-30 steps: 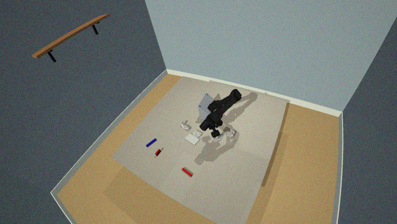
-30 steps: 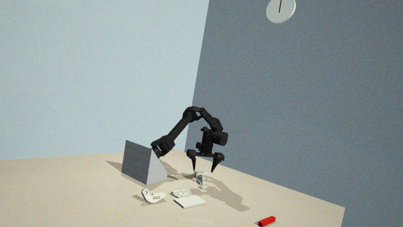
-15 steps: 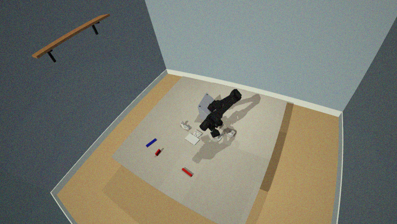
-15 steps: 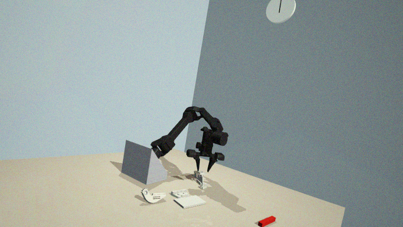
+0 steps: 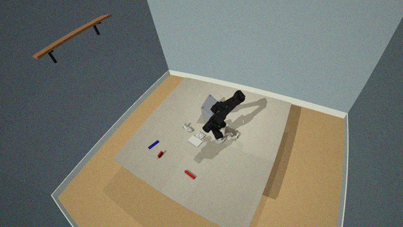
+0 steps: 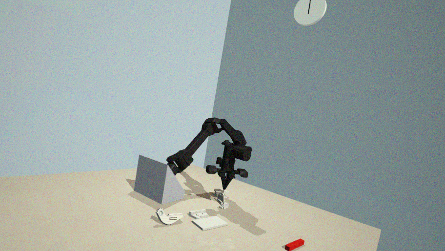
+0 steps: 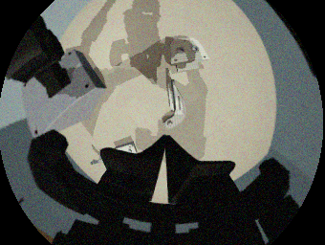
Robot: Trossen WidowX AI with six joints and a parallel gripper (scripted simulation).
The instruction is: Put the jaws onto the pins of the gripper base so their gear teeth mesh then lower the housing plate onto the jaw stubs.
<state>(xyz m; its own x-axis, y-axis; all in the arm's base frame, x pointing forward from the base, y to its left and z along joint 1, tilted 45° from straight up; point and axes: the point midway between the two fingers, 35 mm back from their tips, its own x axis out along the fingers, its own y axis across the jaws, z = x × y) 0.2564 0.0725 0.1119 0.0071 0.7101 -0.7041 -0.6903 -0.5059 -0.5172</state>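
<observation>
My gripper [image 6: 224, 188] [image 7: 165, 138] is shut, with its tips together and no part visible between them. It points down just above a white jaw [image 5: 221, 140] [image 6: 223, 206] [image 7: 178, 106]; whether it touches the jaw is unclear. The other white jaw [image 5: 187, 127] [image 6: 169, 219] lies apart, left of the base. The white gripper base appears to be the flat slab [image 5: 195, 140] [image 6: 210, 222] with a small pinned block [image 5: 200, 135] [image 6: 199, 214] behind it; no jaw is on it. A holed white part, apparently the housing plate [image 5: 235, 135] [image 7: 181, 56], lies beyond the near jaw, partly in shadow.
A grey wedge-shaped block [image 5: 207, 108] [image 6: 151, 179] [image 7: 53, 105] stands beside the arm's base. A blue bar [image 5: 153, 144], a small red block [image 5: 160, 154] and a red bar [image 5: 189, 174] [image 6: 294, 244] lie toward the table's front.
</observation>
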